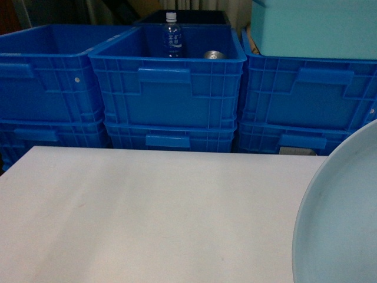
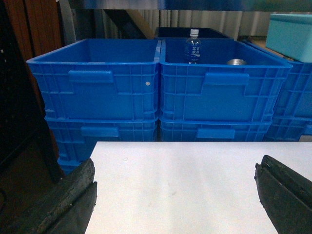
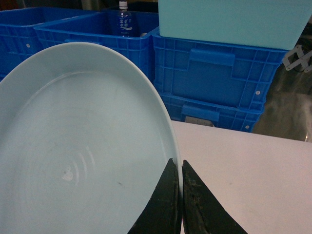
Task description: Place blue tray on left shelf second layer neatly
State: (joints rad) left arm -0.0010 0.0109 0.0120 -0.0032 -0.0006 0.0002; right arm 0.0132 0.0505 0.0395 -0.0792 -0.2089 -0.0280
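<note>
Over the white table (image 1: 147, 212), whose far edge runs just in front of stacked blue crates (image 1: 168, 88), the surface lies bare from that edge to the blue tray (image 1: 344, 218), which rises tilted at the table's right side, cut off by the frame's right and bottom edges. The shelf tier cannot be made out in any view, and a water bottle (image 1: 172, 35) stands half hidden inside the middle top crate, a teal box (image 1: 315, 26) resting on the right stack. The right gripper (image 3: 181, 195) pinches the tray's rim between closed fingers, while the left gripper (image 2: 175, 200) hangs low over the table with jaws spread wide, holding nothing.
</note>
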